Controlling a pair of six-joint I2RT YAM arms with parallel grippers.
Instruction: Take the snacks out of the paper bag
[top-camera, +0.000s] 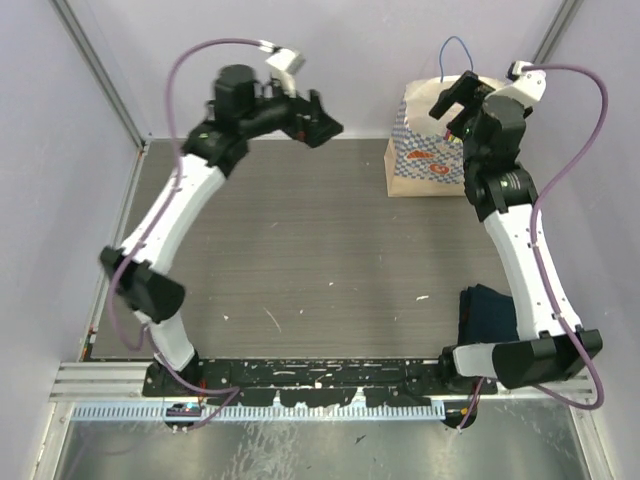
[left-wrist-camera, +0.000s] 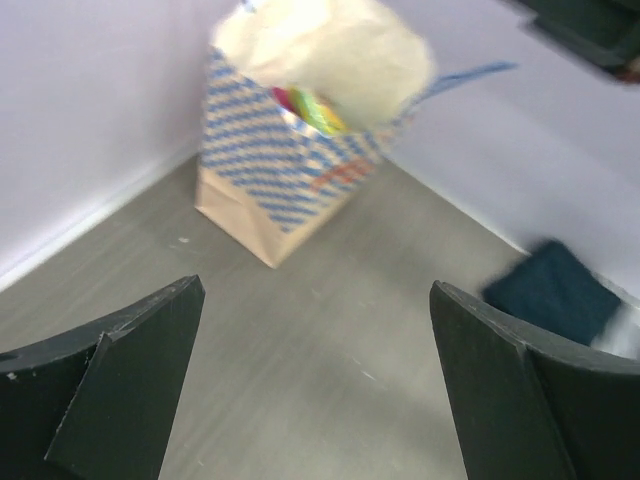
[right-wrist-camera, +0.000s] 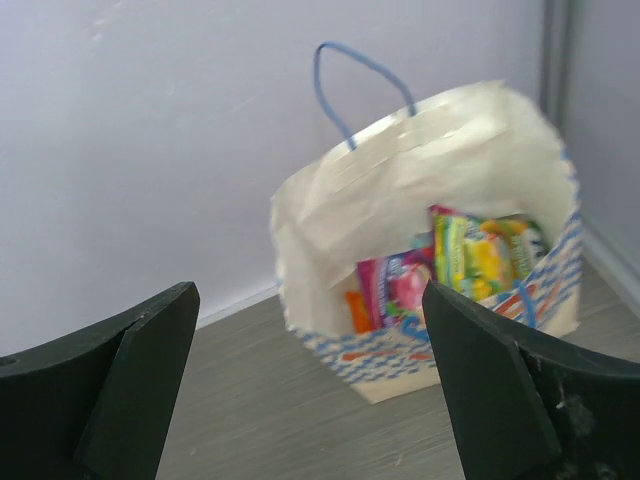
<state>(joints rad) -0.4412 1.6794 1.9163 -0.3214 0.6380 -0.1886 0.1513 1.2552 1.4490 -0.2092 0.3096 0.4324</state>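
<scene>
The paper bag (top-camera: 420, 150) stands upright in the far right corner of the worktop (top-camera: 320, 250), close to the back wall. Its mouth opens upward, and its broad printed face with the checkered band is turned toward the arms. The bag's wider side runs left to right along the wall. A thin blue cord handle (right-wrist-camera: 360, 70) arches above the back rim.

The snacks (right-wrist-camera: 450, 270) are inside the bag, standing on end with their long sides roughly vertical. A green and yellow packet (right-wrist-camera: 480, 255) is on the right and a pink one (right-wrist-camera: 395, 285) beside it, with a sliver of orange at the left. Their tops sit below the rim. How many lie underneath cannot be told.

The right pincer (top-camera: 452, 100) hovers over the bag's right side with its jaws wide and nothing in them. In the overhead view its wrist covers part of the bag. The left pincer (top-camera: 322, 115) is raised over the far left-centre of the worktop, well apart from the bag and pointing toward it. It is also wide and holds nothing.

A folded dark blue cloth (top-camera: 485, 310) lies near the right arm's base, well apart from the bag.
</scene>
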